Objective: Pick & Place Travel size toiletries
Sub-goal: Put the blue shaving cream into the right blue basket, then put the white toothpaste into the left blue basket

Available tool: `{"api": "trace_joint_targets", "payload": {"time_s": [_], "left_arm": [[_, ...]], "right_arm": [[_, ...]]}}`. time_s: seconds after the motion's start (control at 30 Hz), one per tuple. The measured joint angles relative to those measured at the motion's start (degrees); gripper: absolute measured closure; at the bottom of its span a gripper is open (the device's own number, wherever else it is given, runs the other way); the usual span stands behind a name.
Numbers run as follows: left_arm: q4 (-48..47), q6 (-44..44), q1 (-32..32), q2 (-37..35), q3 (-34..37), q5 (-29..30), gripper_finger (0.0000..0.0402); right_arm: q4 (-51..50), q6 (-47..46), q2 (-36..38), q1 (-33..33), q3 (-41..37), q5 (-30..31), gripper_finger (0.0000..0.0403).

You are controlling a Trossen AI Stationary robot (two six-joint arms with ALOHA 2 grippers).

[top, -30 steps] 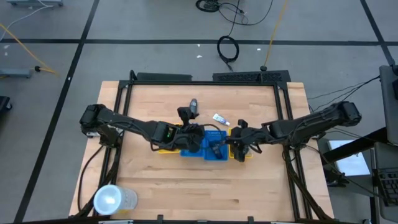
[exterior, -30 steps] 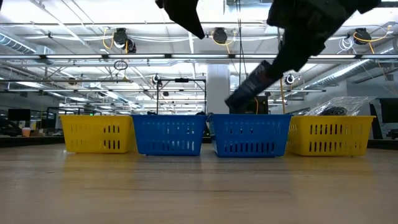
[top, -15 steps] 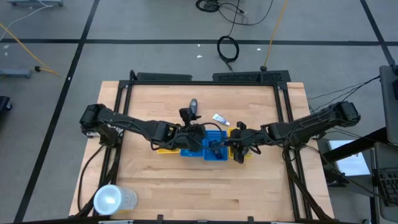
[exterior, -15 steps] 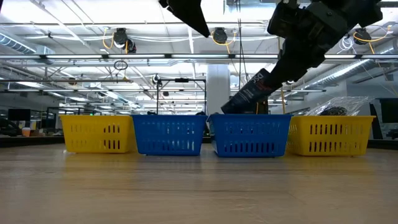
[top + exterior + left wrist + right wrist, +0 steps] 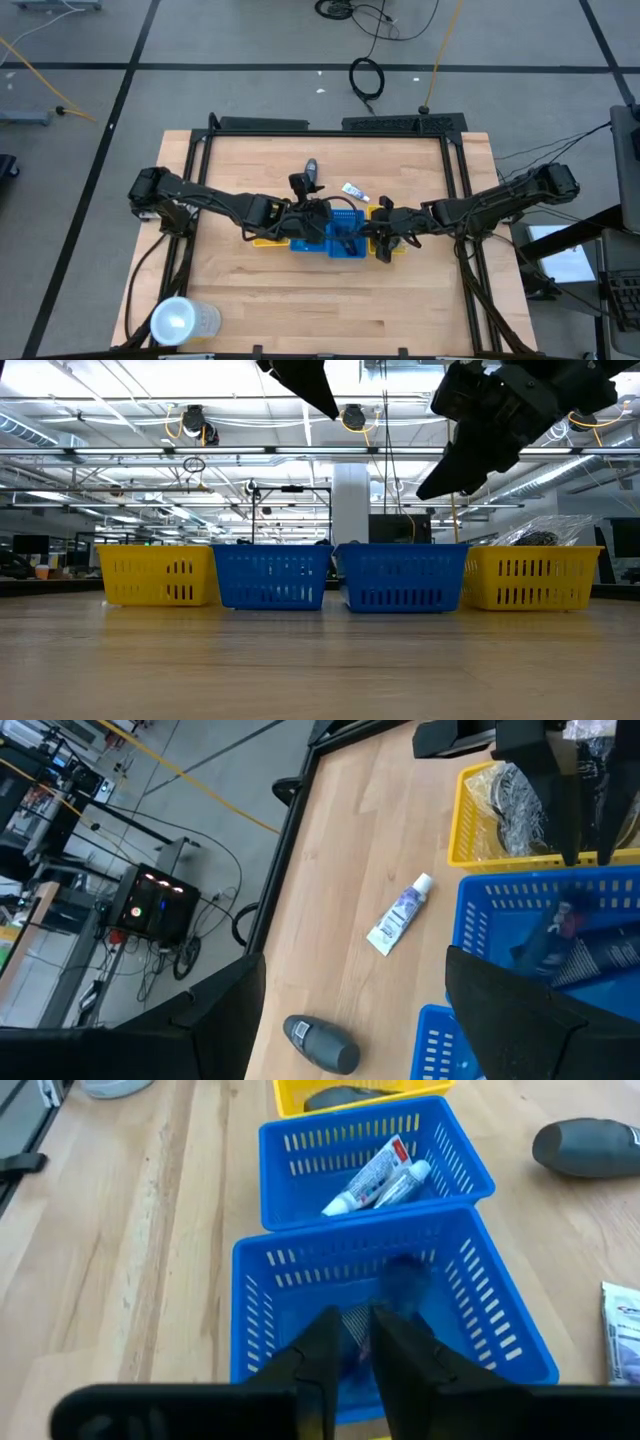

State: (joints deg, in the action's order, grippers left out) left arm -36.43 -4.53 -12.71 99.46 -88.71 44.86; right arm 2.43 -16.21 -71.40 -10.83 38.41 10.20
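From above, the two arms cover most of the row of baskets (image 5: 345, 240), so their contents cannot be read there. In the right wrist view, a blurred dark shape (image 5: 400, 1275) lies in the nearer blue basket (image 5: 390, 1315), possibly a bottle. A white tube (image 5: 622, 1342) is cut off by the frame edge. In the low view, both grippers are cropped by the top edge.

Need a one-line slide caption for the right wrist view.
Right gripper hovers over a blue tray; the next blue tray holds two white tubes.
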Motion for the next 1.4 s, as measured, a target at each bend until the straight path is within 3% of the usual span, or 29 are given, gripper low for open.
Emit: {"api": "trace_joint_targets", "payload": {"time_s": [0.23, 0.47, 0.77, 0.93, 1.07, 1.4], "left_arm": [[0.0, 0.2, 0.0, 0.0, 0.0, 0.0, 0.0101], [0.1, 0.4, 0.0, 0.0, 0.0, 0.0, 0.0101], [0.6, 0.4, 0.0, 0.0, 0.0, 0.0, 0.0101], [0.8, 0.4, 0.0, 0.0, 0.0, 0.0, 0.0101], [1.0, 0.3, 0.0, 0.0, 0.0, 0.0, 0.0101], [2.5, 0.3, 0.0, 0.0, 0.0, -1.4, 0.0101]], "right_arm": [[3.4, 3.7, 0.0, 1.5, 0.0, 0.3, 0.0322], [0.6, 3.0, 0.4, 9.5, 0.0, -0.4, 0.0322], [-7.7, 1.9, 0.4, 21.9, 0.0, -6.6, 0.0334], [-7.9, 2.0, -0.2, 26.8, 0.1, -13.1, 0.0328], [-8.7, 2.6, -0.4, 29.6, 0.5, -13.5, 0.0324], [-15.7, 6.4, -9.1, 32.0, 8.0, -16.0, 0.0323]]}}
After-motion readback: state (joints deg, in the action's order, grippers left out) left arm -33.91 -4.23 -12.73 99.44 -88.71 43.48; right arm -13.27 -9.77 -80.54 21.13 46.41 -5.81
